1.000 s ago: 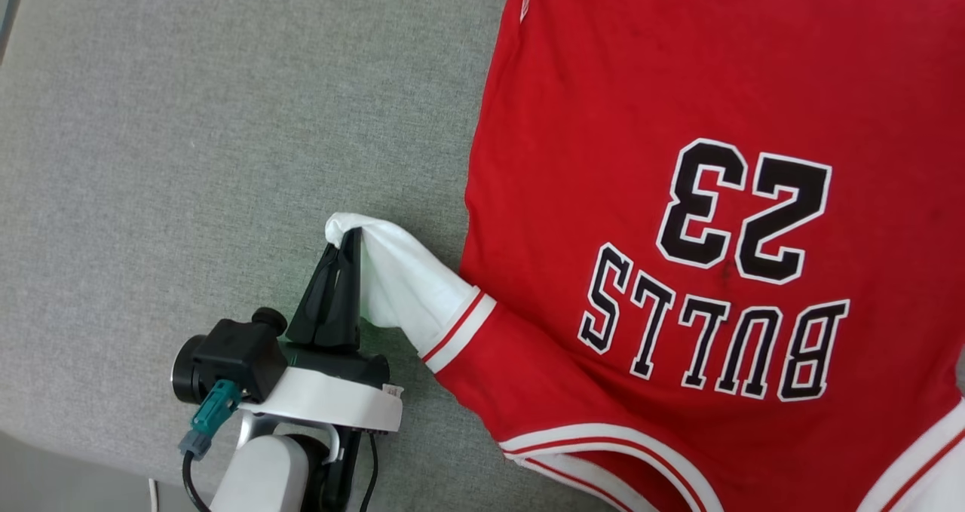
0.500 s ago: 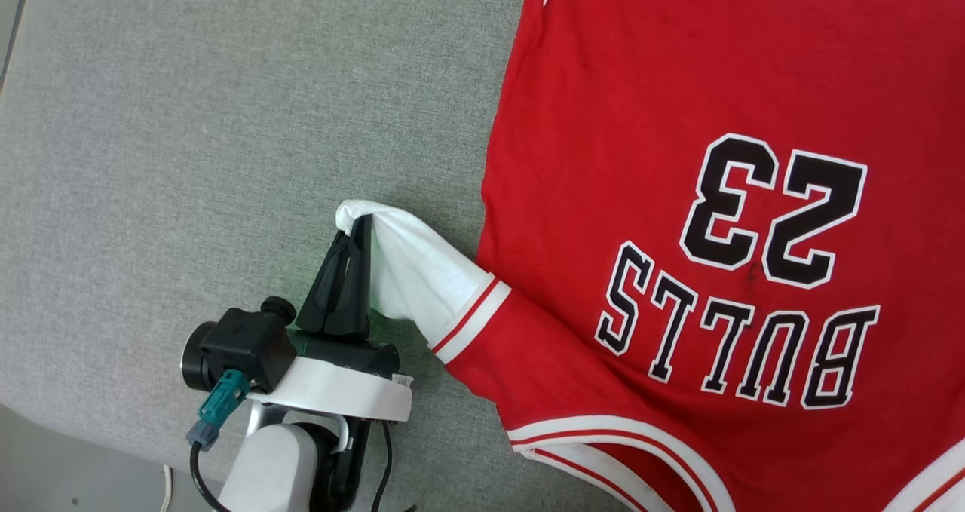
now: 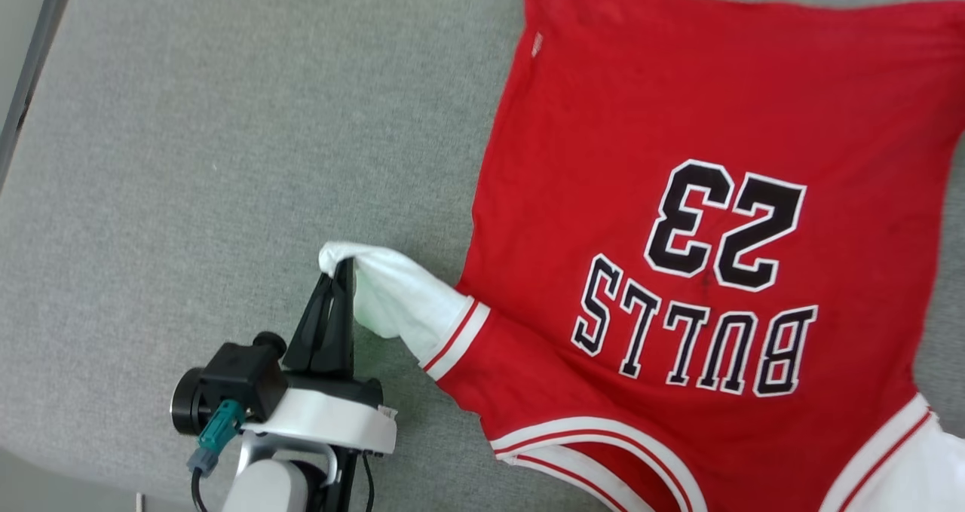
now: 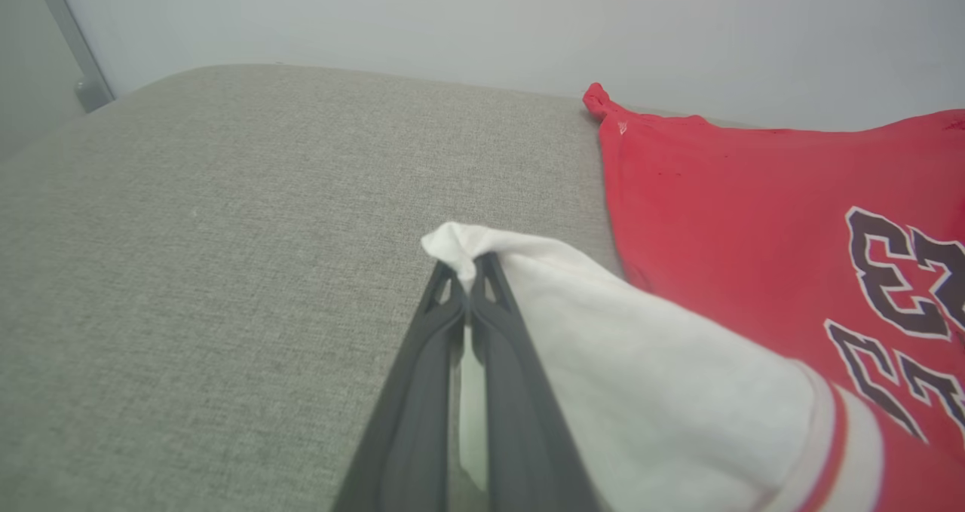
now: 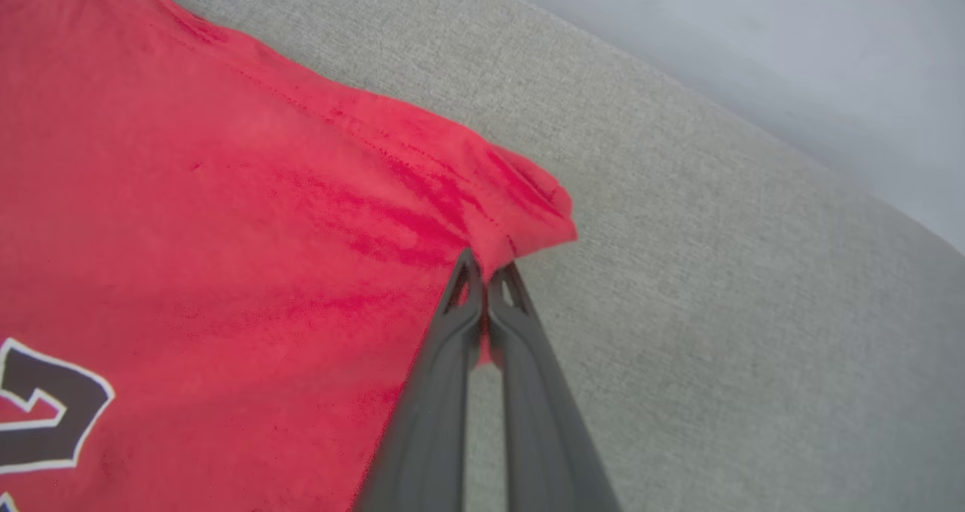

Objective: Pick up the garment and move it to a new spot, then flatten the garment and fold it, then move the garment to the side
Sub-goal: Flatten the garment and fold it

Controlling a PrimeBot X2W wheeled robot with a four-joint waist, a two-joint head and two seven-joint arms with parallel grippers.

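1. Grey fabric surface (image 3: pixel 188 157): wide and flat, it carries everything. A pale wall (image 4: pixel 452 14) is behind it in the L wrist view.
2. The garment (image 3: pixel 678 105), a red jersey T-shirt, lies spread on the right part of this surface, hem at the far side, collar twd me. It shows also in both wrist views (image 4: pixel 716 195) (image 5: pixel 188 195).
3. Black lettering "BULLS 23" (image 3: pixel 701 301) w/ white outline, upside down from my head.
4. White sleeve (image 3: pixel 399 301) on my left side, pulled out from the body and raised a bit off the surface; red-white striped trim (image 3: pixel 456 335) at its seam.
5. My left gripper (image 3: pixel 343 271) is clamped on the end of this sleeve; the cloth bunches over the tips (image 4: pixel 469 267).
6. My right gripper (image 5: pixel 490 267) is pinched closed on the red edge, just beside the hem corner; red cloth sits btw the fingers.
7. Tiny white logo (image 3: pixel 537 43) near the hem, left edge.
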